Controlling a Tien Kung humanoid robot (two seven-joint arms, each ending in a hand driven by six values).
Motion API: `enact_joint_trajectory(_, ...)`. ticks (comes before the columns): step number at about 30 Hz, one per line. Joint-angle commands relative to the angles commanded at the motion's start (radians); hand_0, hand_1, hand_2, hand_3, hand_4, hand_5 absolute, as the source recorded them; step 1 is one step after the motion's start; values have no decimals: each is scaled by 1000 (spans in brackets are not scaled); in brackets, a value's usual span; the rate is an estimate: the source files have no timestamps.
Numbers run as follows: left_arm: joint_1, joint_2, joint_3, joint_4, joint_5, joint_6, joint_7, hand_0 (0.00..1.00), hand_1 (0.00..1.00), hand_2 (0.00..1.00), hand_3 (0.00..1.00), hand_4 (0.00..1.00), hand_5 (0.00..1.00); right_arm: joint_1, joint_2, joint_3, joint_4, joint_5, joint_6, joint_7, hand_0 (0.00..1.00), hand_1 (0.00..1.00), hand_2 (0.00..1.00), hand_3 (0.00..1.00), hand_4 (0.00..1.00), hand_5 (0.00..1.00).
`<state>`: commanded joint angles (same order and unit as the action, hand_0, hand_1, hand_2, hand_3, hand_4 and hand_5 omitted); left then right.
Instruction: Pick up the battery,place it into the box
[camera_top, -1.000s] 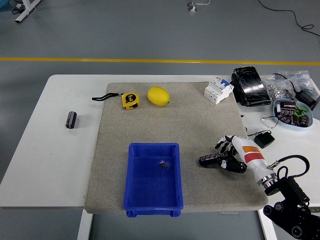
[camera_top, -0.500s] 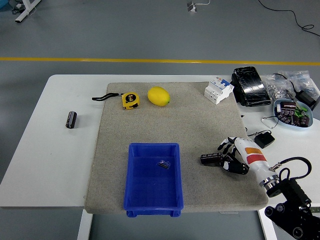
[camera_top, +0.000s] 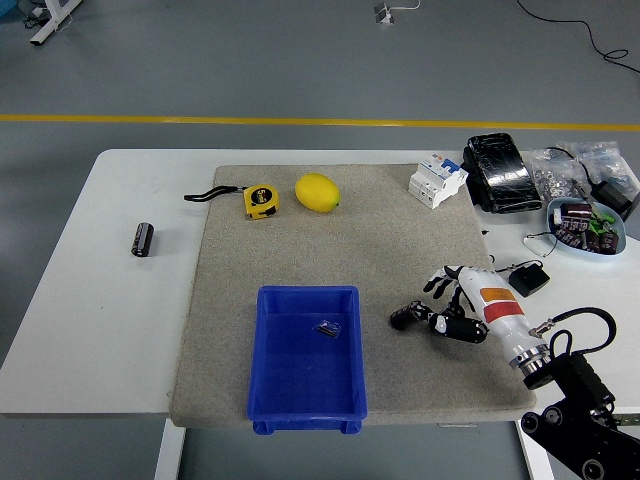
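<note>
My right hand (camera_top: 432, 312) reaches in from the lower right, over the grey mat (camera_top: 400, 240) just right of the blue box (camera_top: 283, 390). Its fingers are curled on a black cylindrical battery (camera_top: 403, 318), whose free end points left toward the box. A small dark part (camera_top: 328, 328) lies inside the box near its upper middle. A second black battery (camera_top: 143, 240) lies alone on the white table at the far left. The left arm does not show.
A yellow tape measure (camera_top: 260, 200) and a lemon (camera_top: 317, 192) sit at the mat's far edge, with a white circuit breaker (camera_top: 437, 180) to their right. A black pack (camera_top: 502, 173), a small black block (camera_top: 528, 278), bagged parts and a blue dish (camera_top: 585, 226) crowd the right side.
My right hand has shifted a little left toward the box with the battery in it. The battery now sticks out from the fingers at a slight tilt.
</note>
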<state>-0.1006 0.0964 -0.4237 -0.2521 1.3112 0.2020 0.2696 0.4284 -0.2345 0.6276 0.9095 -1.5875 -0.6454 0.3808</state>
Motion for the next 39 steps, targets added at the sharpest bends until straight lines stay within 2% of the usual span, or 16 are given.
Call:
enact_joint_trajectory(9,0,1,4,0,-6,-1,-2,683,632,678,623,620,691,5,2,2,16,-15,0,-4,57,248,407,448,777,162)
enact_joint_trajectory(10,1,1,3,0,-6,-2,-2,685,633,678,623,619,690,5,0,10,23,-27,0,-11,141,330,430,475,781,188)
enact_joint_trajectory(15,2,2,1,0,-2,-3,-2,685,633,678,623,619,690,-1,-13,44,90,-119,0,-69,141,330,430,475,781,188)
enact_joint_trajectory(16,2,2,0,0,0,-4,-1,687,633,678,623,620,691,-3,-16,50,107,-141,0,-81,192,374,453,500,810,200)
enact_joint_trajectory(21,4,3,-7,0,11,-7,0,687,633,678,623,620,691,-14,-33,85,184,-210,0,-125,192,374,453,500,810,200)
enact_joint_trajectory(25,6,4,-9,1,15,-7,1,686,633,679,623,620,691,-27,-53,123,247,-252,21,-148,214,392,465,519,823,210)
enact_joint_trajectory(27,8,4,-11,1,17,-6,1,686,633,679,623,620,691,-39,-66,147,289,-286,46,-168,214,392,465,519,823,210)
enact_joint_trajectory(28,8,4,-12,1,19,-6,1,686,633,679,622,621,687,-45,-72,159,311,-307,63,-180,332,478,554,589,915,269)
enact_joint_trajectory(33,9,5,-19,1,29,-8,3,686,633,679,622,621,687,-85,-114,214,423,-434,200,-257,332,478,554,589,915,269)
enact_joint_trajectory(34,9,6,-19,1,29,-8,3,686,633,680,622,621,684,-89,-120,216,435,-451,220,-266,535,609,694,704,998,364)
enact_joint_trajectory(37,9,6,-23,2,35,-9,5,686,633,680,622,621,684,-111,-147,219,490,-531,296,-302,535,609,694,704,998,364)
enact_joint_trajectory(39,9,6,-23,2,37,-10,5,686,633,680,622,621,684,-118,-154,220,504,-560,316,-309,535,609,694,704,998,364)
